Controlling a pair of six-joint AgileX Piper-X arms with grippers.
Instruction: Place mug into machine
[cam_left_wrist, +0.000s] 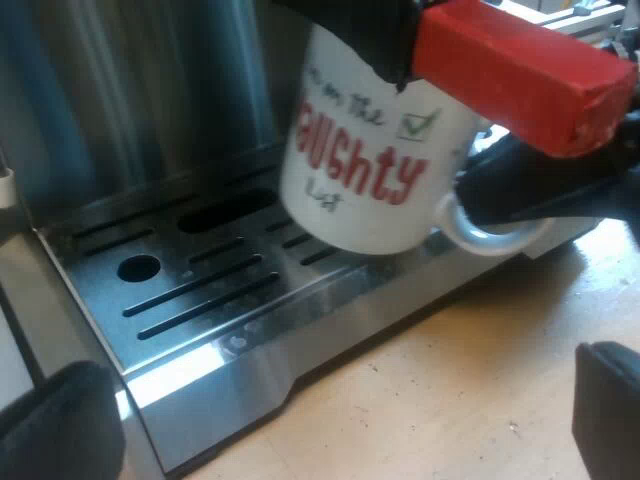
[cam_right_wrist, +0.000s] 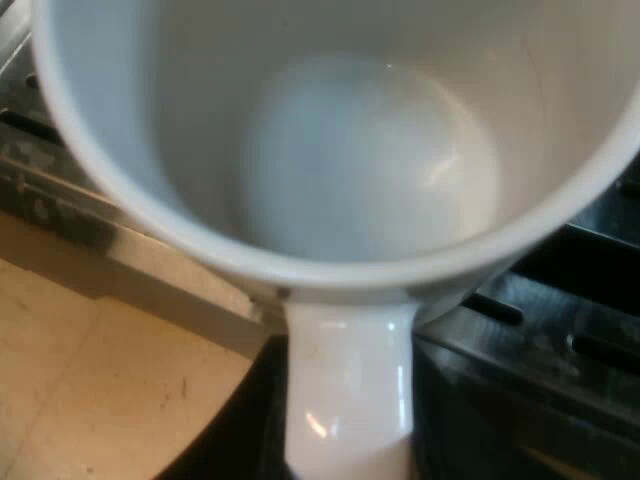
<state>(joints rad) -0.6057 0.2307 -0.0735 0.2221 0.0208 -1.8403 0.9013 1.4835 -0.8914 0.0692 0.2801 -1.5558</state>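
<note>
The mug (cam_left_wrist: 360, 170) is almost in place. It is empty and tilted, low over the metal tray (cam_left_wrist: 200, 290) at the front of the machine (cam_left_wrist: 130, 90), under the red handle end (cam_left_wrist: 520, 75). I cannot tell if its bottom touches the tray. The right tool (cam_right_wrist: 350, 430) is clenched on the mug's handle. The left tool (cam_left_wrist: 335, 420) is released and holds nothing, near the tray's edge, over the worktop (cam_left_wrist: 450, 390). What is left, I think: set the mug flat on the tray and let go.
</note>
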